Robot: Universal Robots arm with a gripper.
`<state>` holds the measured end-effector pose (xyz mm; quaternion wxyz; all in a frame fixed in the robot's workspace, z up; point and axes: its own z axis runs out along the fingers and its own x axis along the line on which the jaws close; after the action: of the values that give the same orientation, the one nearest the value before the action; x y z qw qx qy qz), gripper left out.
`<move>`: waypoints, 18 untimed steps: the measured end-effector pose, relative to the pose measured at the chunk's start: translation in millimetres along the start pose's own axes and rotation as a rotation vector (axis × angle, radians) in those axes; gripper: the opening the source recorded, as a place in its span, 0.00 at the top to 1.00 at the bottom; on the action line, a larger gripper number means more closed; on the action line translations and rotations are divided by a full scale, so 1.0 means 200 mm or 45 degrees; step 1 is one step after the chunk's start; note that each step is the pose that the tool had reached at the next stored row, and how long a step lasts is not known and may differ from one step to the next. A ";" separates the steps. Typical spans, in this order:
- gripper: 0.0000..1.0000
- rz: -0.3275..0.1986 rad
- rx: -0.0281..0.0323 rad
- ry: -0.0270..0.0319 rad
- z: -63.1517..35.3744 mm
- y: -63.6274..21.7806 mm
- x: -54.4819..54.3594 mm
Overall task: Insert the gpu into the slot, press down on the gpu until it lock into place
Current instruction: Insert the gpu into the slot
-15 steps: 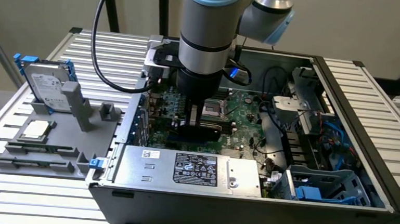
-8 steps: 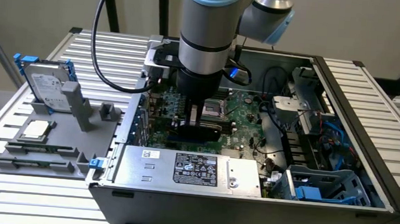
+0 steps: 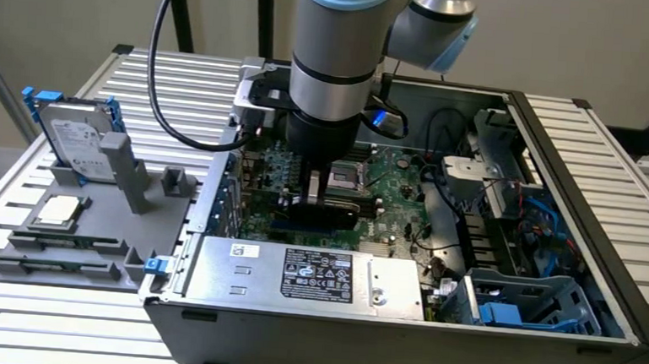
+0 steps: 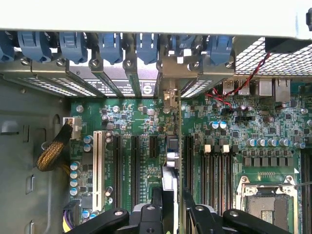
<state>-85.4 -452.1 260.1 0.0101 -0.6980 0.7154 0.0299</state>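
The jaws are clamped on the gpu (image 4: 171, 170). In the wrist view the gripper (image 4: 171, 207) has one black finger on each face of the card, which stands on edge between them. The card runs straight from the fingers (image 4: 156, 202) to its metal bracket (image 4: 170, 97) at the rear wall of the case. It stands upright over the green motherboard (image 4: 234, 122), parallel to the black expansion sockets (image 4: 117, 168) on either side of it.

In the exterior view a strip of the blue slot (image 3: 299, 229) shows directly under the card's lower edge. Whether the card is fully seated cannot be told.

A white expansion socket (image 4: 97, 170) lies beyond the black ones, near a yellow-sleeved cable bundle (image 4: 51, 151). On the card's other side sit the memory sockets (image 4: 217, 170) and then the open CPU socket (image 4: 265, 204). A row of blue retention clips (image 4: 109, 46) lines the rear wall above the bracket openings.

In the exterior view the arm (image 3: 332, 56) comes down vertically into the open computer case (image 3: 405, 348). The silver labelled power supply (image 3: 308, 274) lies just in front of the gripper. On the exterior view's left, outside the case, a grey fixture (image 3: 96, 219) on the slatted table (image 3: 22, 333) holds a hard drive (image 3: 74, 133) propped upright.
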 end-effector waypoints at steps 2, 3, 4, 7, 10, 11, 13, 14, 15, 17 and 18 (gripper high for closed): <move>0.74 0.000 -0.0001 0.0001 0.000 0.001 0.00; 0.74 0.000 -0.0001 0.0001 0.000 0.001 0.00; 0.74 0.000 -0.0001 0.0002 0.000 0.001 0.00; 0.74 0.000 -0.0001 0.0007 0.000 0.003 0.00; 0.74 0.000 -0.0001 0.0017 0.000 0.005 0.00; 0.74 0.000 0.0001 0.0021 0.000 0.005 0.00; 0.74 0.000 0.0002 0.0022 0.001 0.006 0.00; 0.74 0.000 0.0002 0.0024 0.001 0.006 0.00; 0.74 0.000 0.0001 0.0026 0.001 0.007 0.00; 0.74 0.000 0.0000 0.0030 0.000 0.008 0.00; 0.74 0.000 0.0000 0.0030 0.000 0.009 0.00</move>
<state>-87.3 -452.0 260.1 0.0092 -0.6980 0.7155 0.0291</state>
